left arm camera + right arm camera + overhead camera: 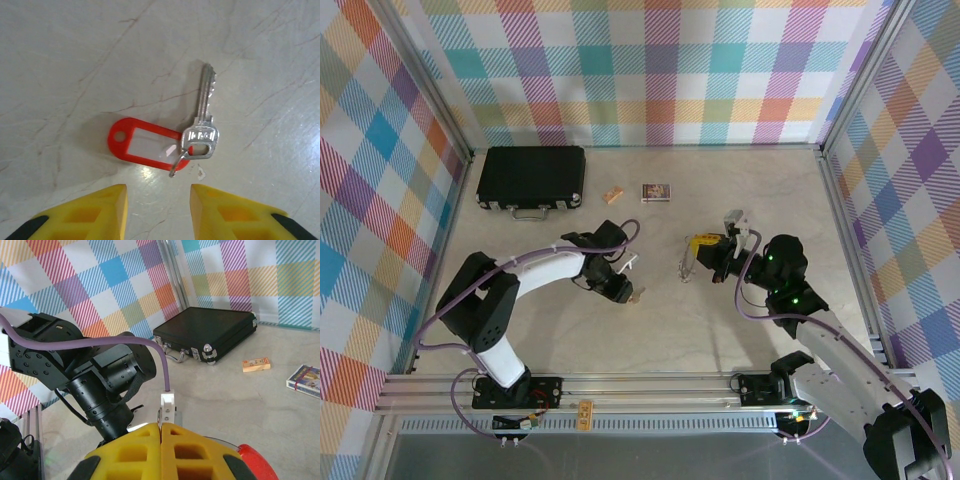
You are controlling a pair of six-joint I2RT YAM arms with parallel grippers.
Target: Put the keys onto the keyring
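Pale table (740, 330) bears black case (531, 176), tan block (612, 195), keys (200, 136), seemingly a card (656, 191).

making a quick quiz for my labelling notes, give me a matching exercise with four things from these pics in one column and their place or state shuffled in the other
Things:
1. black case
2. keys
3. right gripper
4. tan block

Places or states:
a. shut on the keyring
b. between the case and the printed card
c. far left corner of the table
d. flat on the table, just ahead of the open left gripper

Pairs: 1-c, 2-d, 3-a, 4-b
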